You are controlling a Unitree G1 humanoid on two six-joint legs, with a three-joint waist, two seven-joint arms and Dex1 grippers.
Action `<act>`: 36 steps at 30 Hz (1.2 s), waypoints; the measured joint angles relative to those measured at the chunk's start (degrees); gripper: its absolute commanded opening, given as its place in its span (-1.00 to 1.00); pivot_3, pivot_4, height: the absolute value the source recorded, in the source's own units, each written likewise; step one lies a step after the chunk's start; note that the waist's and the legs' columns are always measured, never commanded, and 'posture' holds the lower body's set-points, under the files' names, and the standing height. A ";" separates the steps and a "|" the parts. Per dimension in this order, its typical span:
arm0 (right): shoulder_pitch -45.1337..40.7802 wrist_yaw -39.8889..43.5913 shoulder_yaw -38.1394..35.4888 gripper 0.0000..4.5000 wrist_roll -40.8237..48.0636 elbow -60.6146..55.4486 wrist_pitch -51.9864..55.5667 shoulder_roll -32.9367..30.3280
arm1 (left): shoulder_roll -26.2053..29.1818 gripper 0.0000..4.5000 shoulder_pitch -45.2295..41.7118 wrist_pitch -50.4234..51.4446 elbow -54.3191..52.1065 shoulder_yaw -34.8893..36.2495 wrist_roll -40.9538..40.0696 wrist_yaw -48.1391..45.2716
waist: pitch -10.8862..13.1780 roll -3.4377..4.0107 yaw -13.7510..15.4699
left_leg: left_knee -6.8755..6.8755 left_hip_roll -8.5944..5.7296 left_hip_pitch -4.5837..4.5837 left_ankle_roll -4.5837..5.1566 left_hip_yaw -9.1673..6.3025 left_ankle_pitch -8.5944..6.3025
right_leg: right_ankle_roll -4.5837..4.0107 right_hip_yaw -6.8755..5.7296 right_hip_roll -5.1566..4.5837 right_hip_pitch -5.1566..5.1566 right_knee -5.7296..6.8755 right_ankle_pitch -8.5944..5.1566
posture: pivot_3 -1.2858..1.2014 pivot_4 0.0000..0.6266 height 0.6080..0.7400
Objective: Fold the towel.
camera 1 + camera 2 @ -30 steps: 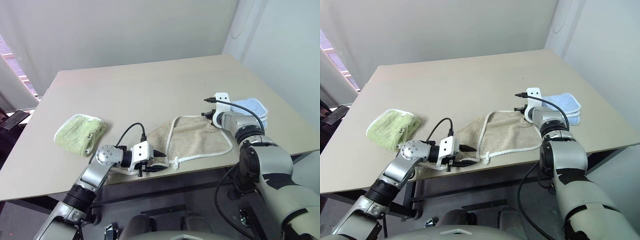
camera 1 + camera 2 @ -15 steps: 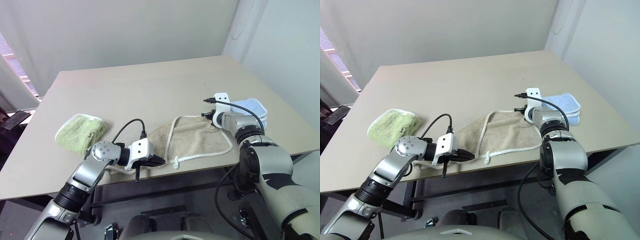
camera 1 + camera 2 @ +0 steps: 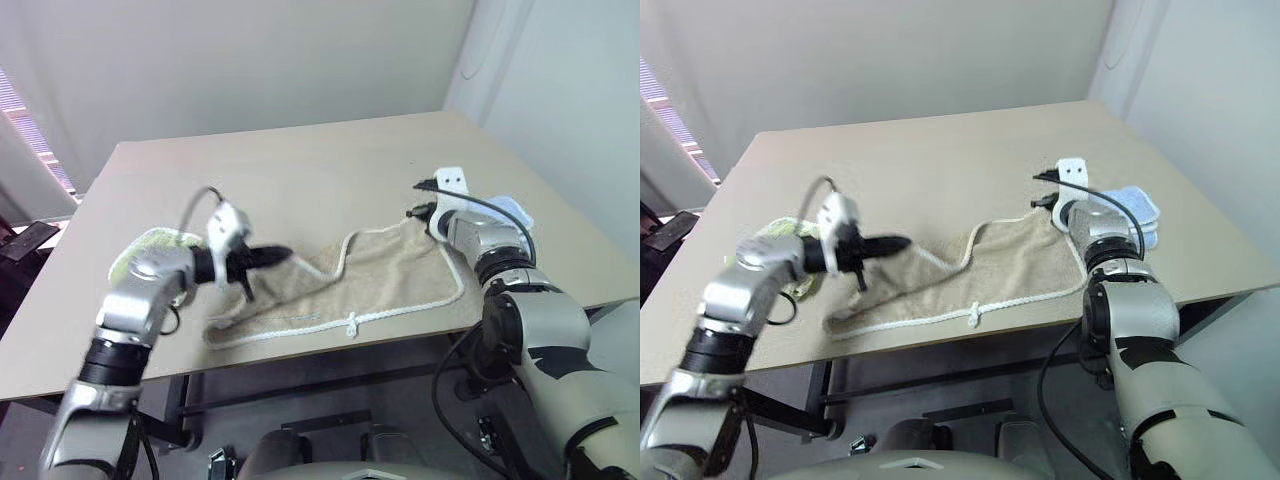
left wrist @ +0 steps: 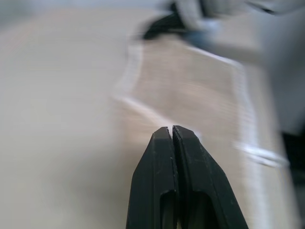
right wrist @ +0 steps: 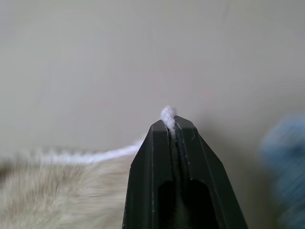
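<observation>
Broadly, I have the desk point(image 3: 330, 165) ahead of me, with the towel point(image 3: 385, 280) lying along its near edge, the white corded edging point(image 3: 400, 312) tracing its border and knotted close to the front. A light green folded cloth point(image 3: 150, 245) sits at the left of the desk, partly behind my left arm; a light blue folded cloth point(image 3: 1132, 205) sits at the right, just beyond my right arm.

My left gripper point(image 3: 275, 254) is lifted above the desk over the towel's left end, jaws pressed together. From the head views the cloth rises toward it in a ridge, so I judge it has that corner pinched, though the left wrist view is too smeared to confirm fabric between the tips. My right gripper point(image 5: 169, 125) has its jaws clamped on the towel's far right corner, and a bit of white cord pokes out between them.

I read this as the start of lifting the towel to stretch it out before any fold: both corners taken, the edge coming off the desk. Next I need to lift the whole towel off the desk with both hands, keeping them level, then stretch it between them in the air.
</observation>
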 measured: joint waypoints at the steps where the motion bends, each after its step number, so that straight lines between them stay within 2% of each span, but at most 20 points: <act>1: 0.00 0.63 -0.23 -1.00 0.32 -0.31 -0.49 -0.25 | 0.38 -0.99 -0.77 -0.62 2.19 1.22 0.04 0.68 | 0.00 -0.01 0.01 | -0.01 0.00 0.00 0.00 0.00 0.00 | 0.00 0.00 0.00 0.00 0.00 0.00 | 0.03 -1.00 0.93; 7: -0.12 1.35 -0.86 -1.00 1.00 -0.30 -3.26 -0.26 | -0.88 -0.99 -12.80 -8.67 22.33 5.48 2.40 8.80 | 0.15 -0.25 0.38 | 0.03 -0.02 -0.01 -0.20 -0.03 0.00 | 0.01 0.00 -0.03 0.00 0.03 0.02 | 0.03 -1.00 0.93; 17: -4.63 -1.22 -3.56 -1.00 2.56 2.87 -12.39 -1.08 | -6.67 -0.99 -35.38 -27.19 58.65 7.13 9.88 25.89 | 0.36 -0.62 0.38 | -0.10 -0.12 -0.11 -0.24 -0.03 -0.02 | 0.06 0.01 -0.11 -0.16 0.03 0.05 | 0.03 -1.00 0.93; 23: -9.73 -2.68 -5.48 -1.00 2.58 5.34 -23.02 -2.07 | -9.11 -0.99 -43.73 -34.71 67.51 12.42 8.99 33.32 | 0.42 -0.71 0.07 | -0.20 -0.12 -0.15 -0.23 -0.03 -0.04 | 0.10 0.01 -0.12 -0.24 0.01 0.06 | 0.03 -1.00 0.93; 26: -11.10 3.46 -6.56 -1.00 3.50 5.31 -27.22 -3.77 | -8.84 -0.99 -44.06 -38.67 67.58 12.43 9.64 30.55 | 0.42 -0.74 0.10 | -0.20 -0.12 -0.14 -0.15 -0.03 0.01 | 0.13 -0.01 -0.09 -0.19 0.01 0.07 | 0.03 -1.00 0.93; 29: -9.53 12.87 -7.03 -1.00 5.49 4.41 -29.27 -3.91 | -8.51 -0.99 -41.64 -40.76 66.44 12.31 9.46 21.11 | 0.41 -0.75 -0.04 | -0.12 -0.12 -0.09 -0.11 0.00 0.02 | 0.13 -0.01 -0.09 -0.09 0.01 0.07 | 0.03 -1.00 0.93; 32: -3.13 24.75 -8.50 -1.00 9.83 -0.26 -30.14 -3.81 | -6.97 -0.99 -34.84 -40.50 63.79 12.35 7.83 8.19 | 0.40 -0.75 -0.15 | -0.02 -0.10 -0.06 -0.09 0.00 0.03 | 0.12 0.00 -0.10 -0.04 0.04 0.07 | 0.03 -1.00 0.93; 36: 11.04 36.97 -10.34 -1.00 18.93 -16.60 -25.20 -3.06 | -3.10 -0.99 -24.30 -36.39 57.10 12.61 5.01 -4.30 | 0.41 -0.76 -0.12 | 0.00 -0.06 -0.15 -0.16 -0.04 -0.02 | 0.12 0.00 -0.14 -0.18 0.15 0.07 | 0.03 -1.00 0.93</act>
